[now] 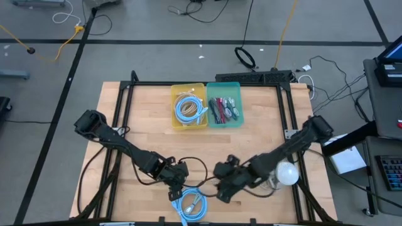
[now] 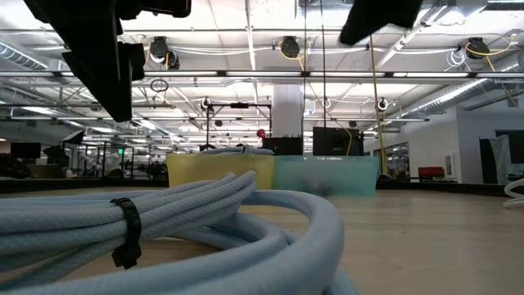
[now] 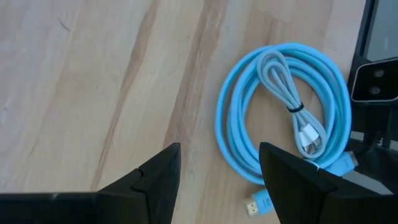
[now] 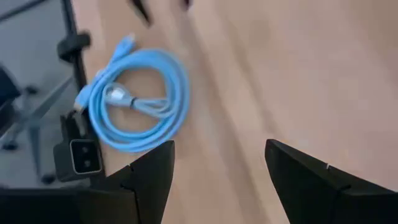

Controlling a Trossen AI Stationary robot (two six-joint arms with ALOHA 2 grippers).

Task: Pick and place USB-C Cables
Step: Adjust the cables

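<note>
A light blue coiled cable [image 1: 191, 206] lies flat on the table near its near edge, with a small pale cable bundle inside its ring [image 3: 292, 102]. It fills the low view's foreground [image 2: 205, 221] and shows in the right wrist view [image 4: 140, 102]. My left gripper [image 1: 176, 192] hovers just left of the coil, open [image 3: 217, 174]. My right gripper [image 1: 223, 188] hovers just right of it, open [image 4: 217, 180]. Neither touches the coil. A yellow bin [image 1: 188, 105] holds coiled light blue and white cables. A teal bin [image 1: 224, 105] holds short maroon and teal ones.
A round white bulb [image 1: 287, 173] with a clear cord sits on the table beside the right arm. The two bins stand at the far middle of the table. Black frame rails run along the table's sides. Bare wood lies between the bins and the grippers.
</note>
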